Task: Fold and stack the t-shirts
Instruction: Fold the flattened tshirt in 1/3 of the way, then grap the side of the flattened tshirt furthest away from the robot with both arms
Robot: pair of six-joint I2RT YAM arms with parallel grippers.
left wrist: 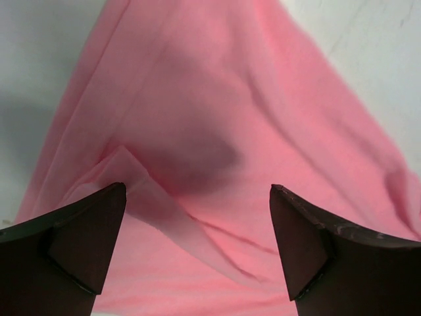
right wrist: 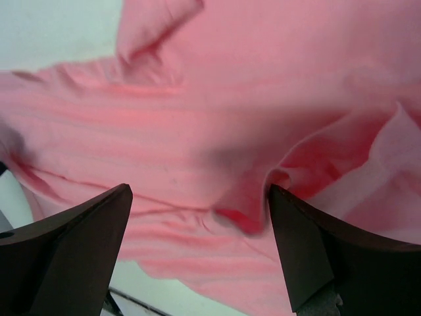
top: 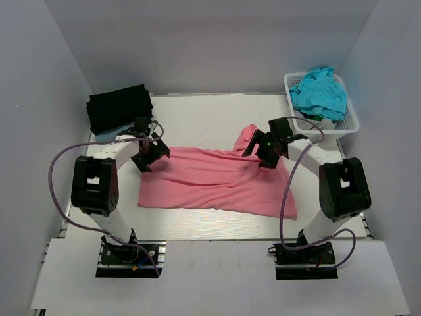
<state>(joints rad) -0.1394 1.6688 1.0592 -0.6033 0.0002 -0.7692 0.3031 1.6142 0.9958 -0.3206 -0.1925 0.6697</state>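
One black cloth t-shirt sits folded back-left, salmon-pink cloth t-shirt lies unfolded at centre under left gripper & right gripper (both spread apart, holding nothing), teal cloth t-shirt waits in white lattice basket.

pink shirt spread on bench | left pincer at its far-left corner | right pincer at its bunched far-right corner | black shirt beyond its left
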